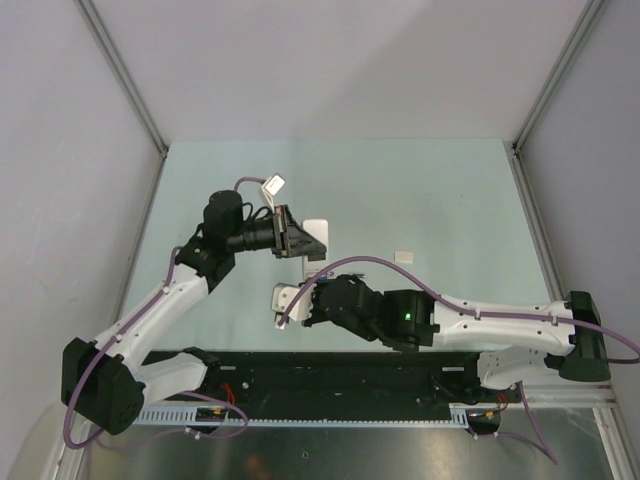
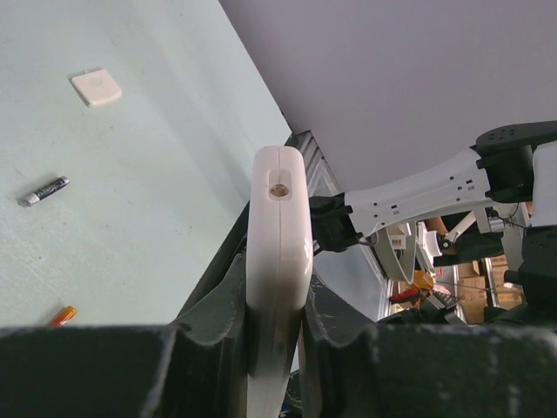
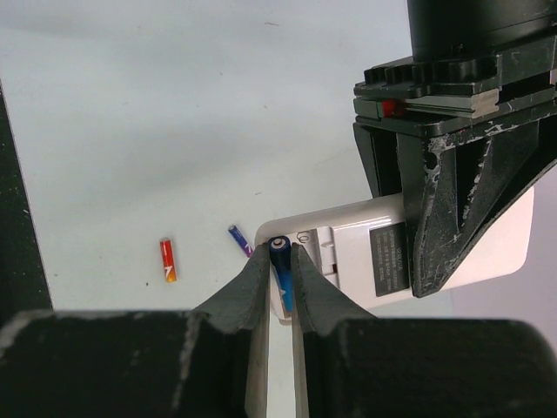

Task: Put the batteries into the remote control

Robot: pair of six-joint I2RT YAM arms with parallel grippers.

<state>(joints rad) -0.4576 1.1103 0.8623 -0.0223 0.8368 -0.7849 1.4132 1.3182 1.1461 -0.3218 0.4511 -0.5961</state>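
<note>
**Remote control** [image 3: 383, 248]: slim white bar. We see it held off the worktop [image 3: 130, 131] with its white back towards the right wrist camera. The battery bay at one end is uncovered, and a dark printed label [image 3: 389, 259] sits on the back beside the bay.

**Left gripper** [image 2: 277, 296]: clamped on the remote control. One black finger presses each broad face, and the remote's narrow edge stands up between them in the left wrist view.

**Right gripper** [image 3: 280, 259]: closed on the bright blue battery, fingertips meeting at the bay end of the remote control.

**Bright blue battery** [image 3: 284, 287]: pinched between the right fingertips. Its upper end is at the mouth of the remote control's open bay. We cannot tell whether it is seated.

**Dark blue-purple battery** [image 3: 239, 239]: lies on the worktop just beside the bay end of the remote control, partly hidden by the right finger.

**Red battery** [image 3: 168, 260]: lies on the worktop near the remote control, beyond the dark blue-purple one and clear of both.

**Grey-silver battery** [image 2: 43, 191]: lies on the worktop well apart from the remote control, seen in the left wrist view.

**White square piece** [image 2: 96, 87]: small, flat and round-cornered. It lies alone on the worktop, well apart from the remote control and farther from it than the grey-silver battery.
</note>
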